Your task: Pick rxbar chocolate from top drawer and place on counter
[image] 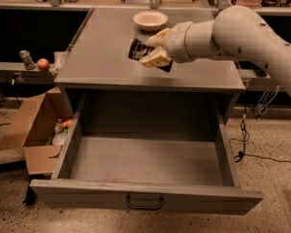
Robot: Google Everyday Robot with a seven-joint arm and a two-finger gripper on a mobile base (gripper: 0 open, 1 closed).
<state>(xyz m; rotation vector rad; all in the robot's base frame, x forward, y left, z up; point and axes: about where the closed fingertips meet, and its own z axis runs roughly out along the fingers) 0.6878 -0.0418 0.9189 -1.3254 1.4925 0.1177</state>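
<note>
Speckled flooring (274, 144) surrounded a grey cabinet whose counter (94, 57), smooth and matte, filled the upper middle of the view. Below it the top drawer (145, 159) stood pulled fully out: a deep, plain-sided grey box with a bare floor and a dark metal pull handle (144, 202) on its front panel.

We saw the gripper (144, 52) over the rear middle of the counter, its two cream, wedge-shaped fingers (157, 57) pinching the rxbar chocolate (135, 49) between them. The bar was over the counter, not in the drawer. Only its dark ends showed, one to the left of the fingers and one below and to their right; the middle was covered, and no lettering could be read. From those ends we judged its long axis to run roughly left to right across the counter, the right end slanting toward the front edge. The bar hung above the surface, not touching it.

The rounded, pale arm (242, 33) entered from the right and was cut off by the frame edge. A shallow cream bowl (150, 19) sat just behind the gripper. At the left, an open brown cardboard box (31, 125) on the floor held small items too indistinct to name, and a red apple (42, 63) rested on a low shelf.
</note>
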